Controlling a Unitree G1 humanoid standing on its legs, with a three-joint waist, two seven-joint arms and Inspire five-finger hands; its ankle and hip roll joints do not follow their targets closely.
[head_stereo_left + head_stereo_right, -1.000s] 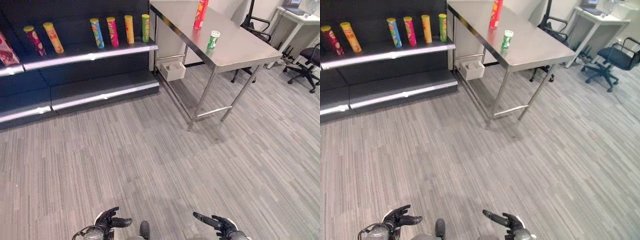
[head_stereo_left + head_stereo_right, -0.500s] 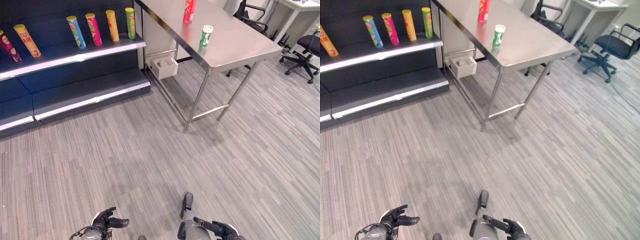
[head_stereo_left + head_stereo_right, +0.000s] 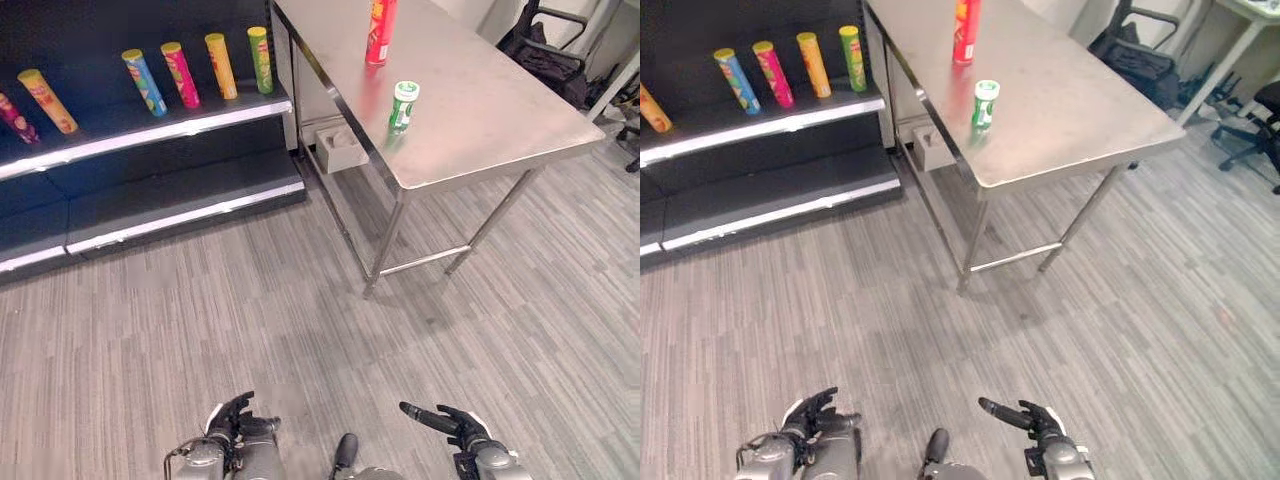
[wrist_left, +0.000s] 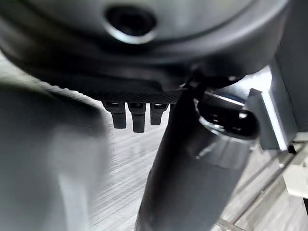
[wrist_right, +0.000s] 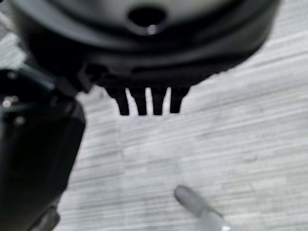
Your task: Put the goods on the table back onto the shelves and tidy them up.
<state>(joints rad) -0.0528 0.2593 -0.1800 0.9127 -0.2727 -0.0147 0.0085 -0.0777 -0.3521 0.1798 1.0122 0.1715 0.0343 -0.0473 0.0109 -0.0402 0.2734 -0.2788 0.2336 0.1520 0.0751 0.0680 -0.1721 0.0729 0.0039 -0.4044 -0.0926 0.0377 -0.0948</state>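
Observation:
On the steel table (image 3: 500,100) stand a tall red can (image 3: 379,32) and, nearer its front edge, a short green-and-white can (image 3: 403,105). The dark shelf (image 3: 150,130) to the left carries a row of several upright tubes (image 3: 182,75) in blue, pink, orange and green. My left hand (image 3: 232,420) and right hand (image 3: 455,425) hang low over the floor, far from the table, both open with relaxed fingers and holding nothing. In the left wrist view, fingers (image 4: 137,113) stick out straight; the right wrist view shows fingers (image 5: 147,103) the same way.
A white box (image 3: 340,150) sits on the floor under the table beside the shelf. A dark office chair (image 3: 550,40) stands behind the table. The grey striped floor (image 3: 300,300) lies open between me and the shelf and table.
The whole picture has shifted: the table and shelf sit closer and more central, so the camera moved. Both hands stay low and open.

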